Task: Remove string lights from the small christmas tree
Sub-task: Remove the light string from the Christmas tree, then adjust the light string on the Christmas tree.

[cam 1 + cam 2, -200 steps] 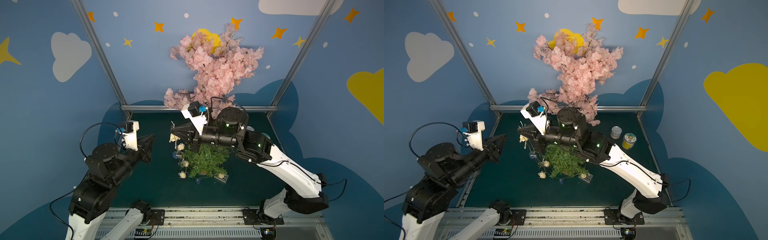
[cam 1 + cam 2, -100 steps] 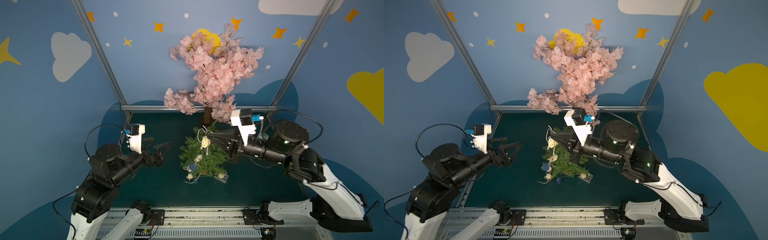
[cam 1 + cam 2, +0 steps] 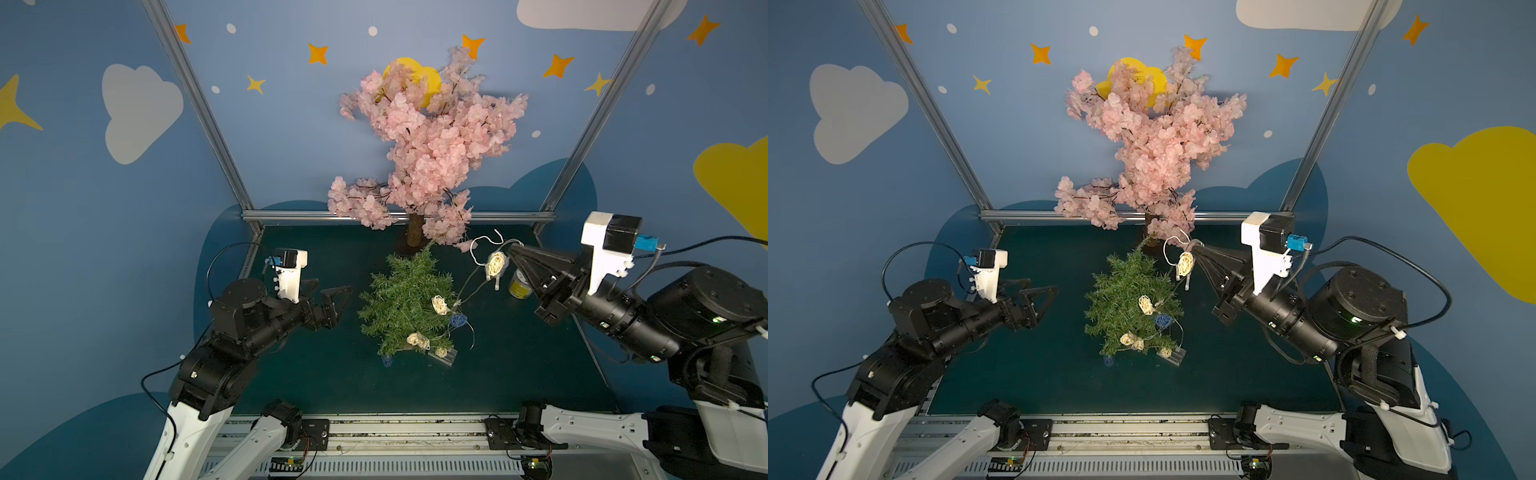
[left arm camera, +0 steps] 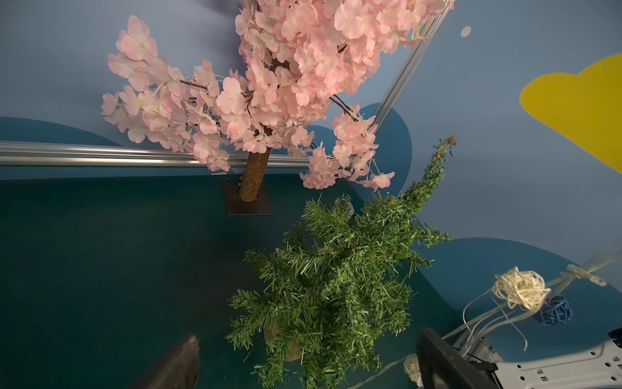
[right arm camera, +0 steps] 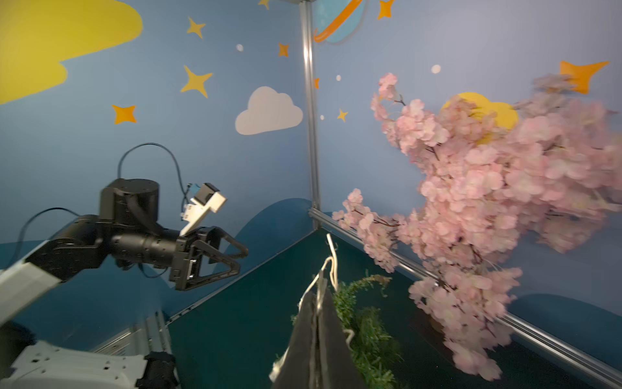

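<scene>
The small christmas tree [image 3: 405, 305] [image 3: 1133, 307] stands mid-table, its tip leaning toward the back. The string lights [image 3: 496, 262] [image 3: 1185, 263] run from my right gripper [image 3: 513, 249] [image 3: 1196, 245] down the tree's right side, past cream and blue balls, to a clear box [image 3: 445, 356] by the base. In the right wrist view the right gripper [image 5: 321, 289] is shut on the pale wire [image 5: 331, 259], raised to the right of the treetop. My left gripper [image 3: 332, 286] [image 3: 1042, 286] [image 4: 308, 340] is open and holds nothing, just left of the tree [image 4: 336, 286].
A tall pink blossom tree [image 3: 428, 137] on a dark base plate stands at the back centre, its low branches close above the string. A yellow can [image 3: 519, 284] sits under the right gripper. Metal frame posts and blue walls enclose the green table [image 3: 316, 374].
My right arm swung from the tree's left side over to its right, pulling the string off the top and left branches. The left gripper opened and moved toward the tree.
</scene>
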Tool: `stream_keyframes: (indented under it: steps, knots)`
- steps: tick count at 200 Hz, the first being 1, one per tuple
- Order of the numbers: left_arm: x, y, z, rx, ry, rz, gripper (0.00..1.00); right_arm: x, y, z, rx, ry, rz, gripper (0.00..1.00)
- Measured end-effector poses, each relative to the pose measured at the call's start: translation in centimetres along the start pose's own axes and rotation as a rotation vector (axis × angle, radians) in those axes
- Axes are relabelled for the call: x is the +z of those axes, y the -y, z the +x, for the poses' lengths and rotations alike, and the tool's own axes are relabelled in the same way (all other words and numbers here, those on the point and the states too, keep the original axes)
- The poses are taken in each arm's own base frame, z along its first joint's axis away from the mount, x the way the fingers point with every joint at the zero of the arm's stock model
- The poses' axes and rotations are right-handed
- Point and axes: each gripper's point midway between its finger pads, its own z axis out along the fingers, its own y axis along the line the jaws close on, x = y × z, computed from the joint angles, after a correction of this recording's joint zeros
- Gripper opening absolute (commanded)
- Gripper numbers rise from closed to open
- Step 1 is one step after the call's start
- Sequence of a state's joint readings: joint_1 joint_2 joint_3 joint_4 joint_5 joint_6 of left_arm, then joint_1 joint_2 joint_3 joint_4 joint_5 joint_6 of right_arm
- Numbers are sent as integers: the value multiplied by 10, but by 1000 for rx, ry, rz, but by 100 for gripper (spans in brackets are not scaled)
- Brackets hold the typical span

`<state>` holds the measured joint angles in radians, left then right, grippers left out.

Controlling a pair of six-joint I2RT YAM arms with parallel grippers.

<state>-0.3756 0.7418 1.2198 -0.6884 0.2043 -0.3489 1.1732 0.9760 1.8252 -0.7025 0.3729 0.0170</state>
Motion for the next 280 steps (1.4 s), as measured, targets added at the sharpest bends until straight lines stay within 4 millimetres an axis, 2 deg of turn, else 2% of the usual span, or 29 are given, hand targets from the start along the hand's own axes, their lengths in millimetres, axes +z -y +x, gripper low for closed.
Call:
stream_keyframes:
  steps: [22, 46, 61, 76, 112, 135, 153, 193, 223, 231, 248, 258, 273, 280]
  knots:
    - [4, 1, 3, 0, -12, 11, 99, 5, 11, 2, -12, -34, 68, 0]
    - [11, 5, 14, 1, -45, 46, 98, 10, 3, 14, 5, -70, 32, 0]
    - [17, 8, 28, 6, -86, 71, 98, 20, -11, 23, 16, -103, -27, 0]
    - [22, 16, 43, 23, -135, 111, 99, 37, -29, 35, 23, -151, -94, 0]
    - [24, 54, 78, 139, -240, 233, 100, 91, -75, 75, 40, -286, -245, 0]
    - [23, 71, 91, 203, -263, 275, 100, 111, -94, 89, 56, -336, -311, 0]
    - [27, 75, 104, 235, -279, 284, 99, 116, -106, 80, 83, -319, -362, 0]
    - [54, 76, 135, 273, -314, 271, 100, 109, -120, 35, 150, -200, -459, 0]
    - [67, 78, 141, 271, -290, 286, 99, 105, -125, 19, 179, -154, -497, 0]
    - [68, 80, 139, 270, -277, 291, 92, 105, -126, 19, 182, -154, -503, 0]
    - [71, 85, 132, 266, -245, 302, 45, 105, -127, 18, 189, -153, -507, 0]
    - [72, 86, 129, 265, -231, 305, 25, 104, -127, 18, 193, -152, -507, 0]
    - [71, 85, 125, 258, -214, 296, 6, 104, -126, 18, 197, -150, -507, 0]
    - [70, 84, 123, 251, -207, 288, 4, 103, -126, 19, 198, -151, -506, 0]
